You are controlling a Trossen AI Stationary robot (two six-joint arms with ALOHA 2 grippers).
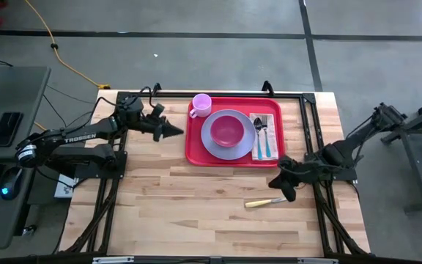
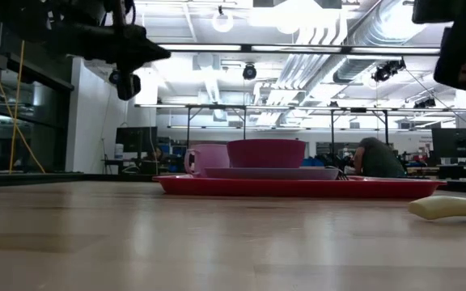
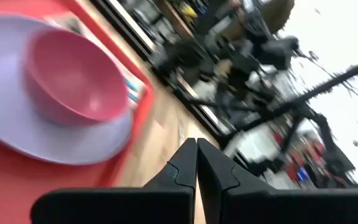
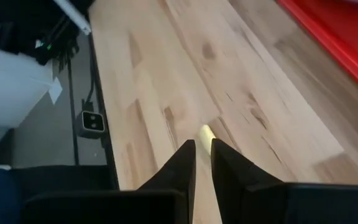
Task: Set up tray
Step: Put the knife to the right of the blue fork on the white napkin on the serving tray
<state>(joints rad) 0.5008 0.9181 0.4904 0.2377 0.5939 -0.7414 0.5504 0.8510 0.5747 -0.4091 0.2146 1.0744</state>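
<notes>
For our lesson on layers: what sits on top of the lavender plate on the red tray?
A dark pink bowl sits on the lavender plate, itself on the red tray. The bowl looks empty; the plate's centre beneath it is hidden.
</notes>
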